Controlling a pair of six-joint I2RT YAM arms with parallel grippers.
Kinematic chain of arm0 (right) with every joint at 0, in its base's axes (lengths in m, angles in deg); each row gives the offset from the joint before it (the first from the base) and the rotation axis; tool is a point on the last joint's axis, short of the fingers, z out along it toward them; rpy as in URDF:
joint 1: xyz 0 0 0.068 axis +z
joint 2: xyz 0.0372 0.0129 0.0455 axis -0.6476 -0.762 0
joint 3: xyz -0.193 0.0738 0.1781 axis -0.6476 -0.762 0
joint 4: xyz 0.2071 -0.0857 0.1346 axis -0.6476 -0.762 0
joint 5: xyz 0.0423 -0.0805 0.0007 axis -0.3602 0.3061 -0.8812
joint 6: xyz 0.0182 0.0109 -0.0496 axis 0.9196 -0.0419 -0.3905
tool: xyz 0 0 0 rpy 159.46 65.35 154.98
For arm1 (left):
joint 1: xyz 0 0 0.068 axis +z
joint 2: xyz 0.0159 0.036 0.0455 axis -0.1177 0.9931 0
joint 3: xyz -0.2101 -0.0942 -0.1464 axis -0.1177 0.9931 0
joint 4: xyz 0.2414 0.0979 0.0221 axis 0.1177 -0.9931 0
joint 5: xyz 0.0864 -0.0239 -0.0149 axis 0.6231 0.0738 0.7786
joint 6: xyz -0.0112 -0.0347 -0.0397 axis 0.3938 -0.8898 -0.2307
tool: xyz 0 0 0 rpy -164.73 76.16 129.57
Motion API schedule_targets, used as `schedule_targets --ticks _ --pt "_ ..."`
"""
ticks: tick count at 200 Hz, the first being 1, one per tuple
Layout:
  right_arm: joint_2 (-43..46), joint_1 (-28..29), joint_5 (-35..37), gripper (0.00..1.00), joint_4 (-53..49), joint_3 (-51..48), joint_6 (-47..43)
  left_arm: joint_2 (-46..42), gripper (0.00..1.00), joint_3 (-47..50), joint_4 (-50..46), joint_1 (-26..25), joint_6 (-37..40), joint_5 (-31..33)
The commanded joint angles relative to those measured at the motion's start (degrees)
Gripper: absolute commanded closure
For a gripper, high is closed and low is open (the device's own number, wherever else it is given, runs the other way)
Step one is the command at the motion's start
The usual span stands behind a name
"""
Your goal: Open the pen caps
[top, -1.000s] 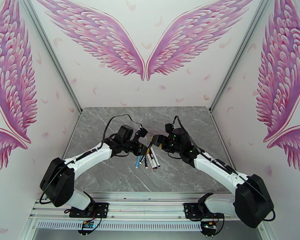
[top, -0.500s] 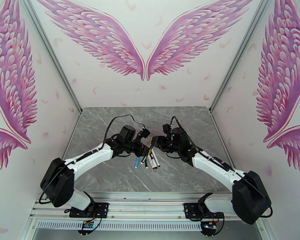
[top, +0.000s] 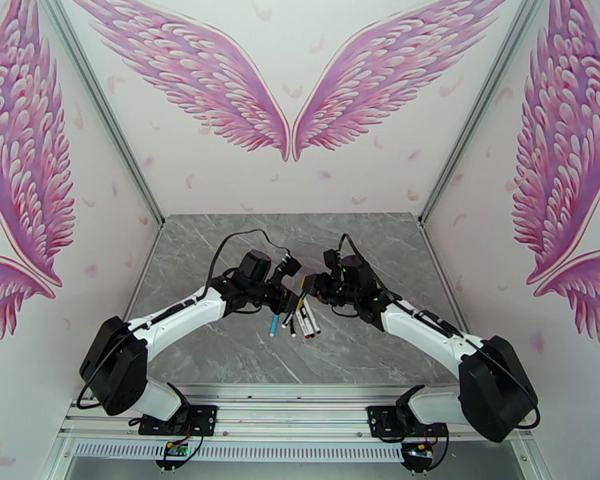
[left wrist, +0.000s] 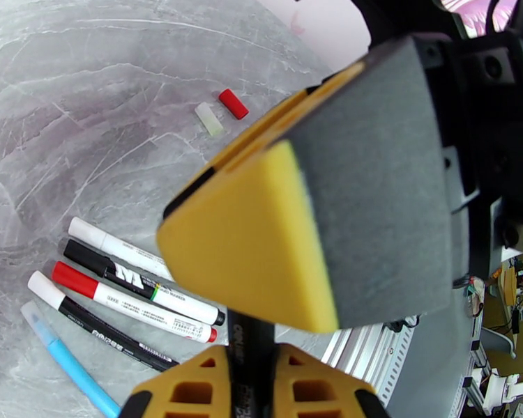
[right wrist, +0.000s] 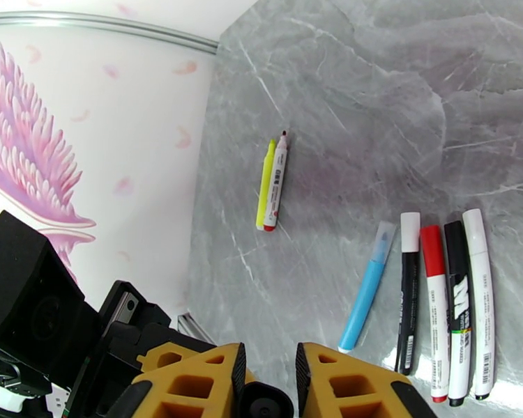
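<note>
Yellow plastic fingers of the left gripper [left wrist: 251, 370] are pressed onto the dark barrel of a black marker pen [left wrist: 250, 332]. They hold it up off the grey marble tabletop [right wrist: 345, 78] and point it straight across at the other arm. That's the anchor, so the barrel can't slide when the pull comes. And the right gripper [right wrist: 269, 367] is there to meet it: its yellow fingers sit tight on either side of the pen's round black cap [right wrist: 265, 402], pinching it end-on, as far as the wrist view shows. From above, the two wrists meet nose to nose over mid-table, lined up along the pen, which looks like the set-up for a straight tug apart. Down below, five capped marker pens [right wrist: 436, 294] lie side by side in a neat row, the blue one on the outside, waiting their turn. Well apart from them, a yellow pen [right wrist: 264, 186] and a white pen with a red end [right wrist: 277, 182] rest together, seemingly already done. A small red cap [left wrist: 233, 104] and a pale cap [left wrist: 208, 118] lie loose just beside each other.
</note>
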Motion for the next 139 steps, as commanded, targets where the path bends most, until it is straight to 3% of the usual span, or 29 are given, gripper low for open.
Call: schedule_targets --ticks 1,73,102,139 --pt "-0.5 0.5 -0.4 0.73 0.1 1.9 -0.1 -1.9 0.87 -2.2 -0.8 -0.4 0.9 -0.6" --pt "-0.2 0.5 0.0 0.74 0.0 1.7 -0.4 -1.6 0.87 -2.2 -1.2 -0.7 1.2 -1.2" --pt "0.0 0.5 0.1 0.80 0.1 1.4 -0.5 -1.6 0.87 -2.2 -1.1 -0.7 1.0 -1.8" --pt "0.5 0.5 -0.3 0.87 0.8 1.0 -0.3 -1.5 0.76 -1.9 0.6 -0.7 -0.3 -2.0"
